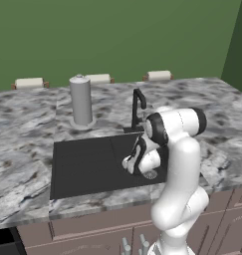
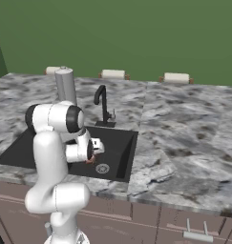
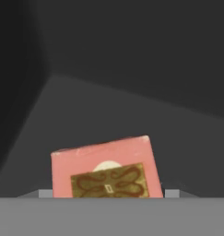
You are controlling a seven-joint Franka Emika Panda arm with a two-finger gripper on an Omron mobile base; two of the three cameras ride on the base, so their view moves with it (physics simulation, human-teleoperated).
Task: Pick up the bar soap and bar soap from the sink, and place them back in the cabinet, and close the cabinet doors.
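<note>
One bar soap, reddish-pink with a tan ornamented face, sits right in front of the hand camera, slightly tilted. My gripper is shut on it, a fingertip pressing each side. From the right base view the gripper reaches down into the dark sink, with a red sliver of the bar soap under the hand, near the drain. In the left base view the hand hangs over the sink. The second bar soap is hidden. The cabinet and its doors are out of view.
A thin black faucet stands behind the basin. A tall grey canister is on the marbled counter to its left. Three white rolls line the back edge. Low mauve-brown drawers run below the counter.
</note>
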